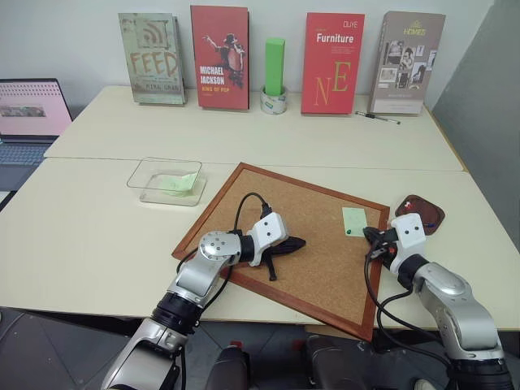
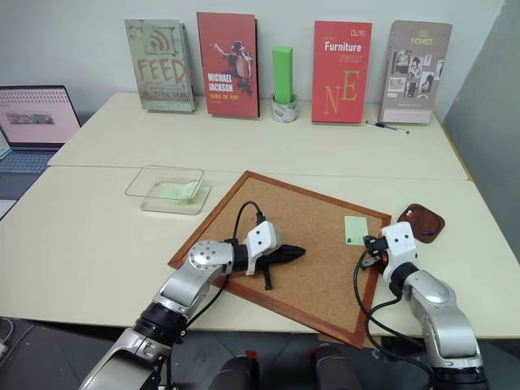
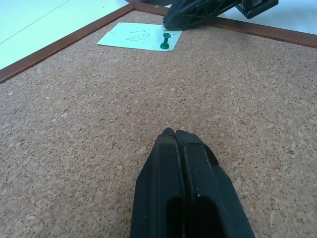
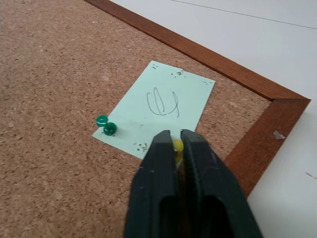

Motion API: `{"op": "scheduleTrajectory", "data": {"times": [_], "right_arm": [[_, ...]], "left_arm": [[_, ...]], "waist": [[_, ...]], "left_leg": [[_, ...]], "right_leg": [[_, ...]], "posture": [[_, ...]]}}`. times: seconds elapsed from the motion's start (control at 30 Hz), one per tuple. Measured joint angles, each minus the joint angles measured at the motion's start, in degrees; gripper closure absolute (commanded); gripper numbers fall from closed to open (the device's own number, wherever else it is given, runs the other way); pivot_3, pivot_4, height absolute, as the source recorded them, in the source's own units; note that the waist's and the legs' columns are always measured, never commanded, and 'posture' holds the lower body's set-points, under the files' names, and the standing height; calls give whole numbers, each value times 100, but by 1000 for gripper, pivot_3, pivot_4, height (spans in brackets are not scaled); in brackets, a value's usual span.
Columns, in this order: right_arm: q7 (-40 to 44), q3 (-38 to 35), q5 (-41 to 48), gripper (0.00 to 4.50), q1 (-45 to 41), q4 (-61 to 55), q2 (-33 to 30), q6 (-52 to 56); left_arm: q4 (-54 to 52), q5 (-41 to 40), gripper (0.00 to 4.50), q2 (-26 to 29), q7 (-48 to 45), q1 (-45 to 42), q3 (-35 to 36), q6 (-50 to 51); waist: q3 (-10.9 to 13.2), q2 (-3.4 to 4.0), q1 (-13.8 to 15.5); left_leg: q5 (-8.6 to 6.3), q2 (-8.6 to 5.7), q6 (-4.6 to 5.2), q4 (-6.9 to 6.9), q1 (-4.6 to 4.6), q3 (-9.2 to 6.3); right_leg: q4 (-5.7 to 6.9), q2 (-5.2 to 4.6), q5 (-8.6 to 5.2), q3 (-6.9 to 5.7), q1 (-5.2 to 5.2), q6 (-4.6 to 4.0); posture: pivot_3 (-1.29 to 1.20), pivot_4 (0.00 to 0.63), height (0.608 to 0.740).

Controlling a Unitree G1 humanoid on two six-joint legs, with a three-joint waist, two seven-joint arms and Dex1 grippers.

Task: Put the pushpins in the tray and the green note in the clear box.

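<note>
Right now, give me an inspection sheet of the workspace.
Surface: pale table, cork board on it.
Job's things: green note on board, green pin in its corner; a green note in the clear box; tray right of board.
Clutter: pen, tape roll, green block.
Grippers: left gripper shut, empty; right gripper shut on yellow pin.
Cables: black wrist leads.
Surroundings: four books, laptop.

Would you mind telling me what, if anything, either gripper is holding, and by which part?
The right gripper is shut on a yellow pushpin, pinching its head at the green note's edge. The left gripper is shut on nothing.
</note>
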Motion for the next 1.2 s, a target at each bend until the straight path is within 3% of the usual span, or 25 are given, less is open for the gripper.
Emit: {"op": "scheduleTrajectory", "data": {"times": [0.83,1.2], "right_arm": [[-273,-531,382,4457,-39,-591,234,-85],[-642,-608,-934,4457,-686,1023,-960,-479]], "left_arm": [[-25,0,4500,10,-16,6,-2,4],[-68,-1,4500,38,-20,29,-9,9]], "waist": [[0,0,1],[0,1,-6]], "left_leg": [[0,0,0,-4,-5,0],[0,0,0,-9,-2,4]], "right_leg": [[-2,0,0,0,-5,-1],[-5,0,-1,1,-5,-1]], "posture": [[0,150,740],[0,150,740]]}}
